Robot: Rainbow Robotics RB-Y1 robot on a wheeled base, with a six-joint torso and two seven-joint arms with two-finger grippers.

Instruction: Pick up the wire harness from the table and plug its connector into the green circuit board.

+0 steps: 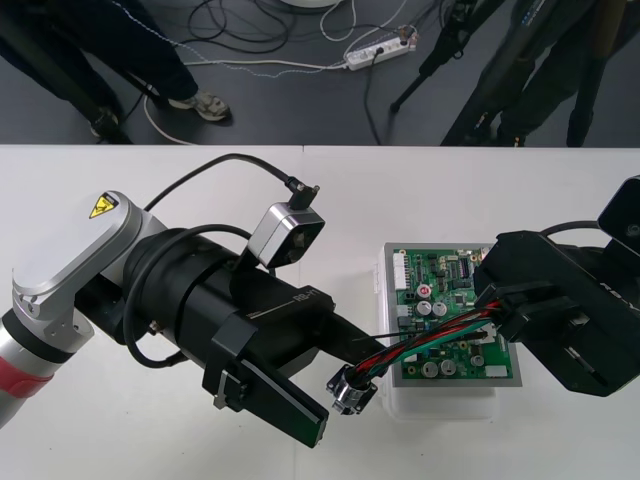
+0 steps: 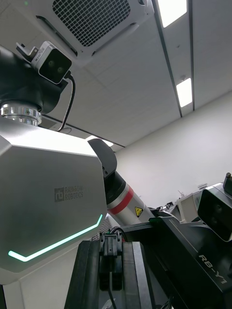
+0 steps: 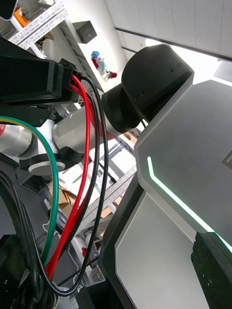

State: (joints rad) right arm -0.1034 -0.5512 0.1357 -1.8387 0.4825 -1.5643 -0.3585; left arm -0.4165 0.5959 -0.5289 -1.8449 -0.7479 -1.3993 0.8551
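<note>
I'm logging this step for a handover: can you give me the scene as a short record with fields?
plug: between the jaws of the right gripper, over the right side of the board; not seen plugged in
wires: red, black and green, running from the plug across the board to the socket
socket: at the left gripper, by the near left corner of the base
board: green, on the white base, on the table
stage: plug held, insertion not yet done
</note>
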